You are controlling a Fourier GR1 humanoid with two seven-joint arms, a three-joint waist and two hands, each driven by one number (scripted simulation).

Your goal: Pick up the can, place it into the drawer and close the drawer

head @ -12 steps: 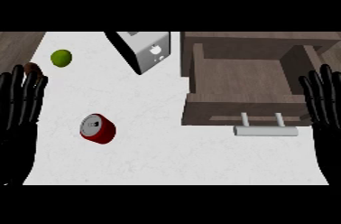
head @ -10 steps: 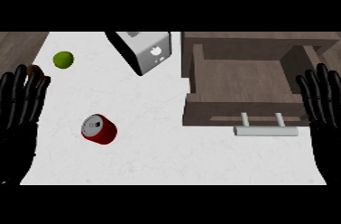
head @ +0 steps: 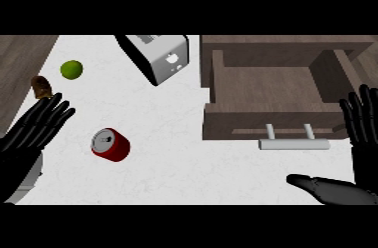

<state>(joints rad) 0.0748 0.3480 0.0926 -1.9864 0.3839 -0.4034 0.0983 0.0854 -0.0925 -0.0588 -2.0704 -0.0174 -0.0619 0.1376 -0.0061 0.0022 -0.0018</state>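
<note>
The red can lies on the surface, unheld. Both robot hands, left and right, are open and empty. The drawer stands open, ready to receive it.

Worktop: white, smooth, faintly mottled like stone, matt. Drawer: brown wood-grain panels, matt, fitted with a pale, smooth bar handle of metallic look. Can: red glossy wall, grey metal lid. Toaster: light grey casing, smooth, satin like brushed metal. Lime: green, dull skin. Left hand and right hand: black, smooth, plastic-like with soft highlights on the fingers. Strip at the left edge: brown wood grain.
</note>
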